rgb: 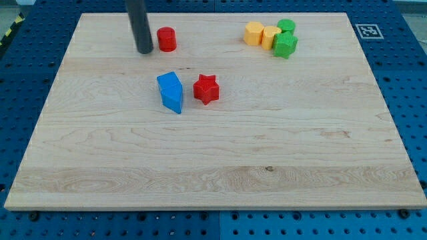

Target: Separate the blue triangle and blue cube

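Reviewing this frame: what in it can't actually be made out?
- Camera view: the blue cube and blue triangle read as one blue mass; any gap between them cannot be seen.
- The rod above my tip is cut off by the view's top edge.
- The green blocks and yellow blocks overlap, too small to separate shapes.
- The table's bottom corners are cropped.

A robotics lab bench is showing here. A pale wooden board [220,160] is lying on a blue perforated table [400,73] with regular rows of mounting holes, the kind used for fixing rigs. At 1 o'clock a black-and-white fiducial tag [365,30] is sitting just off the board's corner, serving camera tracking. At 11 o'clock yellow-black hazard tape [9,31] is running along the edge.
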Action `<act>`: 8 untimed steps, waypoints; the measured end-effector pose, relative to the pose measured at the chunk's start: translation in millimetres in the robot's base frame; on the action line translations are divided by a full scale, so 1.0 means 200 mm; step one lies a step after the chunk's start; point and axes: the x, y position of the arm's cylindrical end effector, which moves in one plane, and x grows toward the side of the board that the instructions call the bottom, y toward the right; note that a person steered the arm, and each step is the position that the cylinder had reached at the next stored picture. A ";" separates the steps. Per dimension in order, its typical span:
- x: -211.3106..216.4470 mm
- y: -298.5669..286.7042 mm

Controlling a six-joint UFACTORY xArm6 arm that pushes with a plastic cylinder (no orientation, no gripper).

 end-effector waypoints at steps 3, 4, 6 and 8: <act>0.71 0.01; 0.75 0.19; 0.74 0.53; 0.75 0.83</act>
